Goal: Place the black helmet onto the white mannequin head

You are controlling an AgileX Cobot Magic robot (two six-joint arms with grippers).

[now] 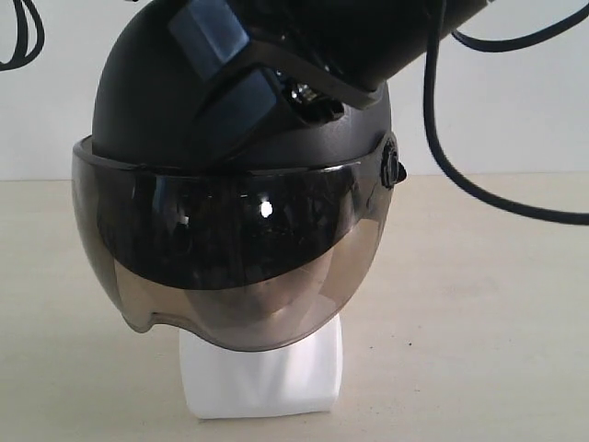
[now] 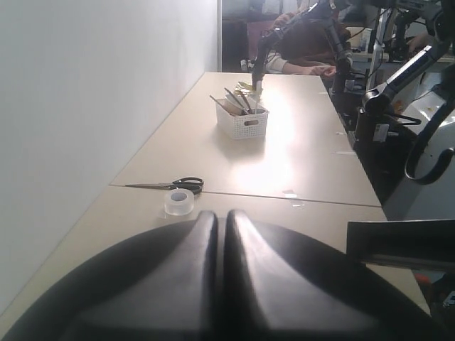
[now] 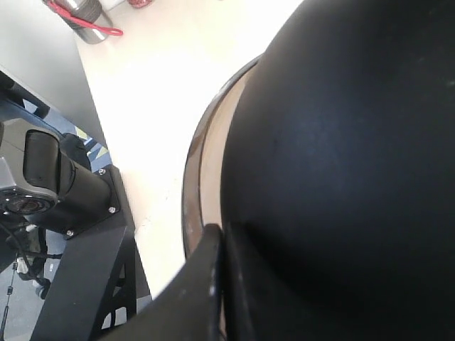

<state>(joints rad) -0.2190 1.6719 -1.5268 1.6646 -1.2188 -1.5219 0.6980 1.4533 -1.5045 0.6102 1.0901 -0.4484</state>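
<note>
The black helmet [image 1: 239,110] sits over the white mannequin head, its smoky visor [image 1: 221,249] down across the face. Of the head, only the white neck base [image 1: 262,378] shows plainly; the face is a dim shape behind the visor. A black arm [image 1: 304,46] comes down from the upper right onto the helmet's crown. In the right wrist view my right gripper [image 3: 222,249] is shut, with its fingers lying against the helmet shell [image 3: 341,156] beside the visor rim [image 3: 193,185]. My left gripper [image 2: 222,220] is shut with nothing between its fingers, over a dark rounded surface.
Black cables [image 1: 460,175] hang to the right of the helmet. The left wrist view shows scissors [image 2: 174,185], a tape roll [image 2: 179,202] and a white basket [image 2: 242,121] on a long beige table [image 2: 313,163]. A black arm mount [image 3: 50,185] stands off the table's edge.
</note>
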